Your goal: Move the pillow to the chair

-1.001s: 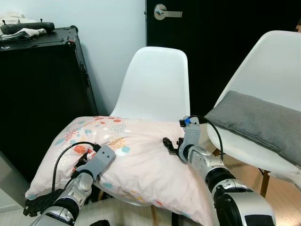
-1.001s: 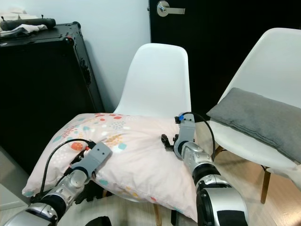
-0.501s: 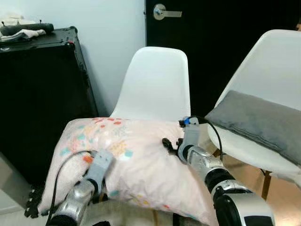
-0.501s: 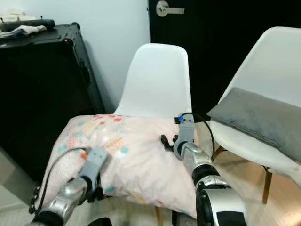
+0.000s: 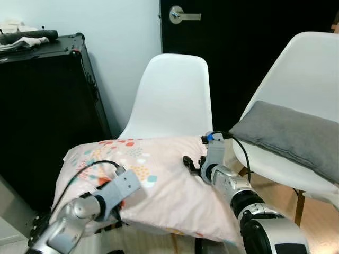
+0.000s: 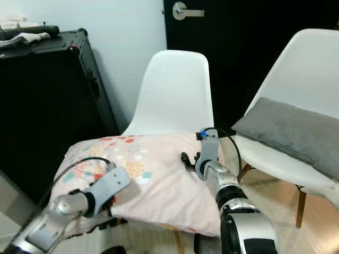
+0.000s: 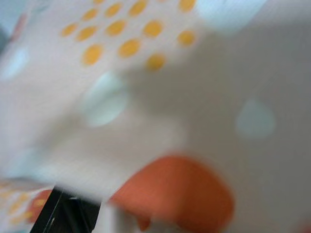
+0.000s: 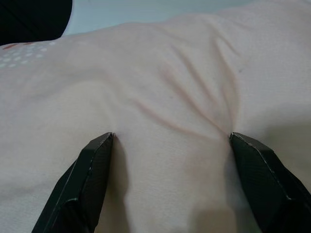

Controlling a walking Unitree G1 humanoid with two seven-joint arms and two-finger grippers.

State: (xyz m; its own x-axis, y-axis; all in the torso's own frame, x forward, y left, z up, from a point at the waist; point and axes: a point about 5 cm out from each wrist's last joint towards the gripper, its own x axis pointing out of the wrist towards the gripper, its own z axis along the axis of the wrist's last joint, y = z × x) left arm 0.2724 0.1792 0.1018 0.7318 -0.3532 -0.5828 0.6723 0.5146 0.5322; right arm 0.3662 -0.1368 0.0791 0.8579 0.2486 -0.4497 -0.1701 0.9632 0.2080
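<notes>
The pale pillow (image 5: 169, 180) with coloured dots lies across the seat of the middle white chair (image 5: 175, 90), its left end hanging over the seat's edge. My left gripper (image 5: 124, 185) is pushed in against the pillow's front left edge; its wrist view has blurred dotted fabric (image 7: 160, 97) pressed close. On the pillow's right side rests my right gripper (image 5: 189, 163). In the right wrist view it (image 8: 171, 137) stands open, its two black fingertips (image 8: 99, 150) spread wide and pressed into creased cloth.
A second white chair (image 5: 312, 69) with a grey cushion (image 5: 288, 135) stands close on the right. A tall black case (image 5: 47, 106) stands on the left against the wall. Behind the chairs is a black door (image 5: 238, 47) with a lever handle (image 5: 177, 15).
My left arm has pushed the pillow's left end up and to the right, so the pillow sits further onto the seat. The right gripper has stayed in place.
</notes>
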